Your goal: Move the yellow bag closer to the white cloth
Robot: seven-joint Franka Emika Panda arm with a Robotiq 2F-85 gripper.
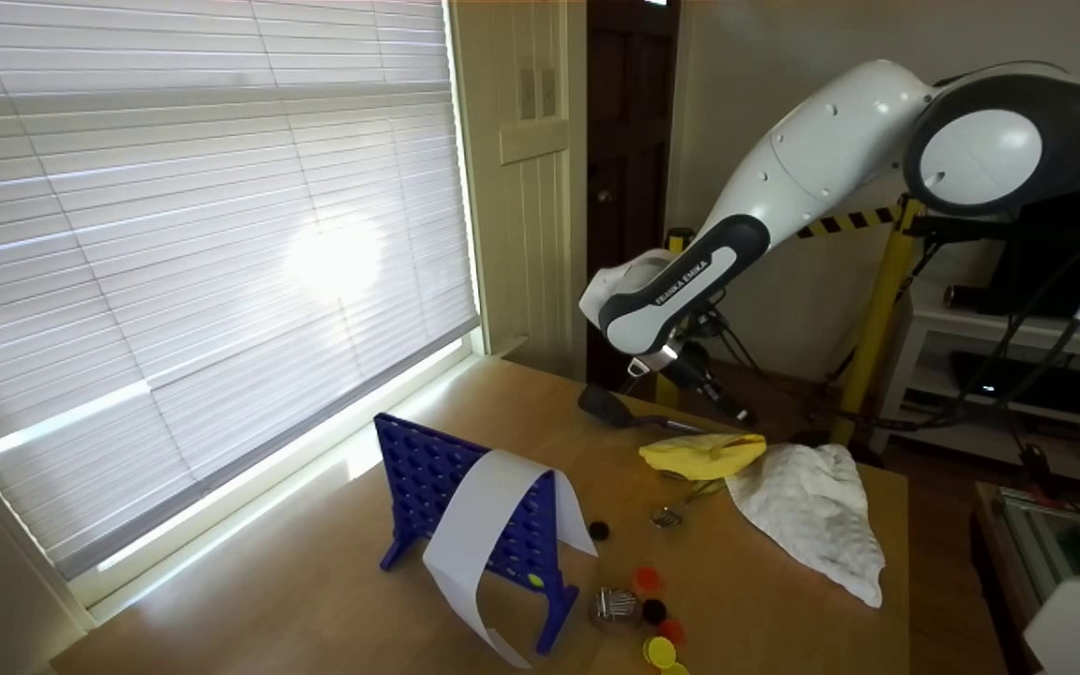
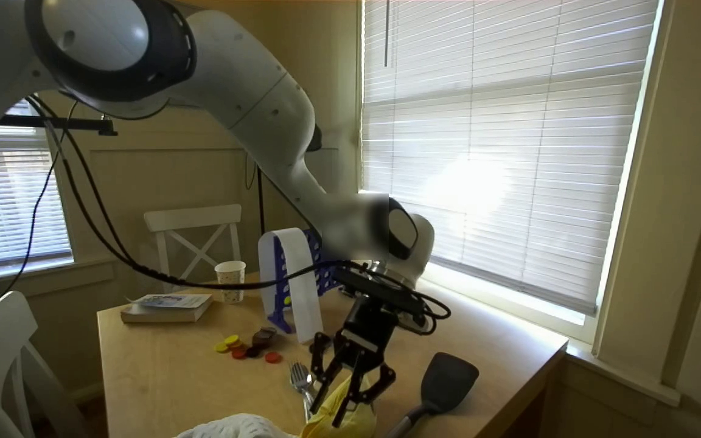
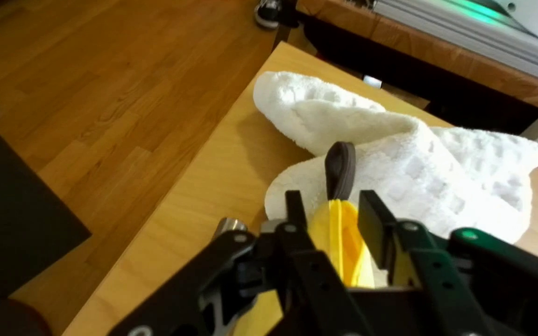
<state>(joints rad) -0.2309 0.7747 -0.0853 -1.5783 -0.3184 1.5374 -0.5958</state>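
The yellow bag (image 1: 701,457) lies on the table beside the white cloth (image 1: 812,511). In the wrist view the bag (image 3: 339,238) shows a zip and a dark end tab, which overlaps the crumpled cloth (image 3: 437,186) from this angle. The bag (image 2: 356,420) and cloth (image 2: 238,427) are partly cut off at the bottom of an exterior view. My gripper (image 3: 331,193) is open, fingers apart on either side of the bag's tab end. In both exterior views the gripper (image 1: 740,415) (image 2: 328,415) is over the bag. I cannot tell whether the fingers touch it.
A black spatula (image 2: 449,382) lies beside the bag, with forks (image 2: 300,378) on its opposite side. A blue game rack (image 1: 427,478) draped with white paper (image 1: 479,511) stands on the table. Game discs (image 1: 660,651), a cup (image 2: 230,281) and a book (image 2: 167,307) are there too.
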